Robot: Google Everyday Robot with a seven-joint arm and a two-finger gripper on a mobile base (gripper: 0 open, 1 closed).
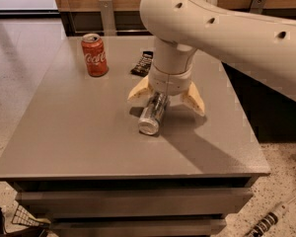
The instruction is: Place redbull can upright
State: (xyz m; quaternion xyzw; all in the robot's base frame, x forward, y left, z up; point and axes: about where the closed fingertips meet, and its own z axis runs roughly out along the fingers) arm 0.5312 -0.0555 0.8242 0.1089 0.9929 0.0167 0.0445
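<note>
The redbull can [152,114] lies on its side on the grey table [79,127], its silver end facing the front edge. My gripper [166,98] hangs straight above the can's far end, open, with one cream finger [139,89] to the left of the can and the other finger [193,99] to the right. The fingers straddle the can and do not close on it. The white arm hides the can's far end.
A red Coca-Cola can [94,55] stands upright at the back left of the table. A flat black snack wrapper [142,63] lies just behind the gripper. A wooden wall and metal posts stand behind the table. A dark area lies past the right edge.
</note>
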